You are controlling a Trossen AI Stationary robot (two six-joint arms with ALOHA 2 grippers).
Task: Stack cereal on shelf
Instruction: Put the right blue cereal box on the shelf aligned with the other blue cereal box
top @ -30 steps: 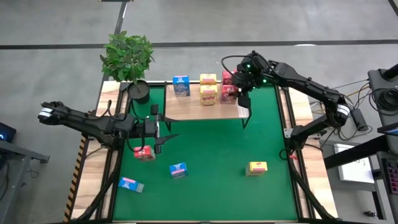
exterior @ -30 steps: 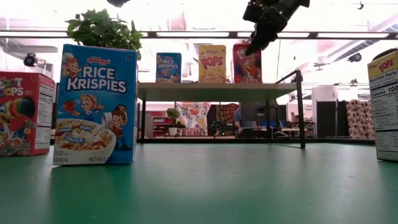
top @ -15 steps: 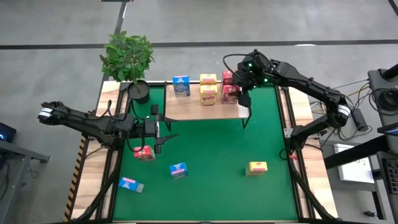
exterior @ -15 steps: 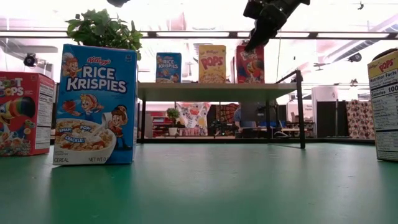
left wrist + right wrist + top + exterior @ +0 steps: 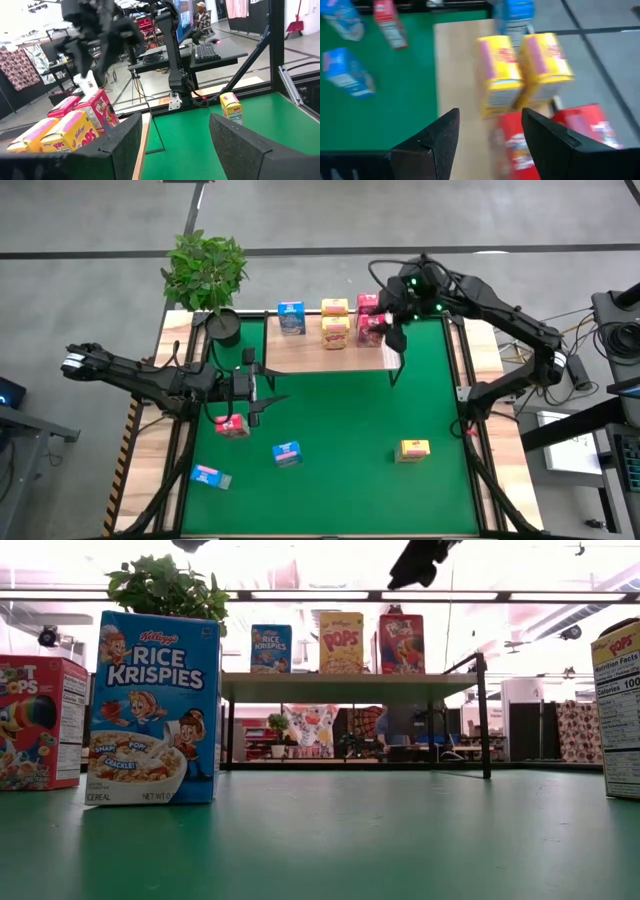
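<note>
1. Surface [image 5: 330, 470]: green mat filling the centre of the high view, pale wood strips down both sides.
2. Shelf [image 5: 320, 355]: light-wood board on black legs, upper centre of the high view.
3. Plant [image 5: 205, 270]: potted, upper left, just beside the shelf's left end.
4. Cereal on the shelf: one blue box [image 5: 291, 318] at left, two yellow boxes [image 5: 335, 323] in the middle, two red boxes [image 5: 369, 320] at right, all upright.
5. Cereal on the mat: red box [image 5: 233, 425] centre left, blue box [image 5: 286, 453] lower centre, second blue box [image 5: 211, 477] lower left standing upright, yellow box [image 5: 414, 449] lower right.
6. Right gripper [image 5: 395, 332]: upper right, above the shelf's right end just beside the red boxes, fingers spread, nothing between them.
7. Left gripper [image 5: 262, 390]: centre left over the mat, near the red box there, fingers spread, empty.
</note>
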